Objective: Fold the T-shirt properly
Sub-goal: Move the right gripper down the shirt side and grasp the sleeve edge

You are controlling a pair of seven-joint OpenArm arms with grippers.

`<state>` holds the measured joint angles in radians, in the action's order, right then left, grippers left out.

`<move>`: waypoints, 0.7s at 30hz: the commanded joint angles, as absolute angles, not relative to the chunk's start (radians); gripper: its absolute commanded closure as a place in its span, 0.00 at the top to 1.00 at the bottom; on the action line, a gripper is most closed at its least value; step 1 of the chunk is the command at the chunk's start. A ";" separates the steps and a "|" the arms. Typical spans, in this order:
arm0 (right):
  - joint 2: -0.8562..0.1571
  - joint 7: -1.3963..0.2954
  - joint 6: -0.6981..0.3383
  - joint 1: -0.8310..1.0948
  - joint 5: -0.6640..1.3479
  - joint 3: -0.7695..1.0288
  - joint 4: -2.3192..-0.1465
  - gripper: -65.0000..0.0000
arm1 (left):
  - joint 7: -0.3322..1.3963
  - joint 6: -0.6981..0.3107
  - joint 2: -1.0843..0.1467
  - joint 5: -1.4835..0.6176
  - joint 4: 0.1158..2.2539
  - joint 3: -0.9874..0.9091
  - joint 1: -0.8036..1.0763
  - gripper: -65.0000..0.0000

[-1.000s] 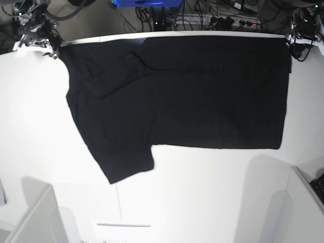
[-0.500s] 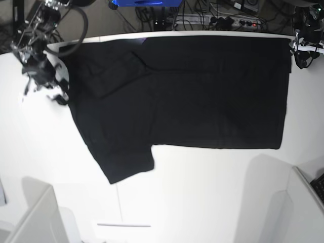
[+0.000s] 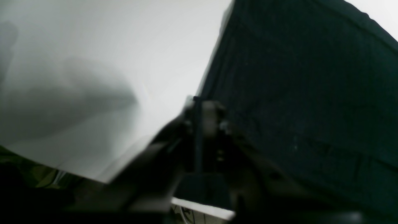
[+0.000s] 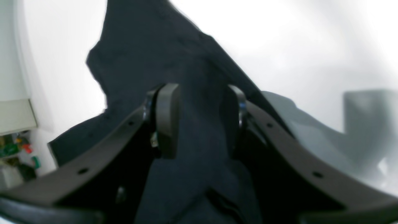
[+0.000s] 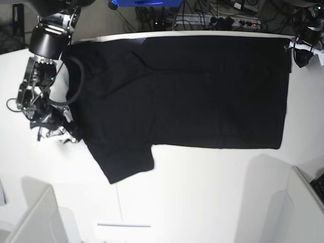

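Observation:
The black T-shirt [image 5: 202, 91] lies spread flat on the white table [image 5: 202, 192], plain side up, with no print showing. One short sleeve points toward the front left. My right gripper [image 5: 63, 135] is at the shirt's left edge. In the right wrist view [image 4: 199, 119] its jaws stand apart, with a ridge of black cloth [image 4: 149, 46] running between them. My left gripper [image 5: 298, 50] is at the shirt's far right corner. In the blurred left wrist view [image 3: 203, 113] its fingers look closed at the cloth's edge [image 3: 311, 93]. I cannot tell if cloth is pinched.
Grey box-like bins stand at the front left [image 5: 35, 217] and front right [image 5: 304, 207] corners. Cables and a power strip [image 5: 223, 20] run behind the table's far edge. The right arm's body [image 5: 48, 40] hangs over the far left corner.
My right arm has swung from the far left corner down along the shirt's left edge toward the front. My left gripper has stayed near the far right corner.

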<state>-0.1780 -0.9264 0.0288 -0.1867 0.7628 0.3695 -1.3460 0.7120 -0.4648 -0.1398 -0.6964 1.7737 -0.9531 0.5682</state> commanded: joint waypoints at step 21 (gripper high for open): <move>-0.282 -0.516 -0.016 -0.587 0.780 -0.093 -0.737 0.79 | 0.693 -0.472 -0.159 -0.705 1.790 -1.066 0.527 0.00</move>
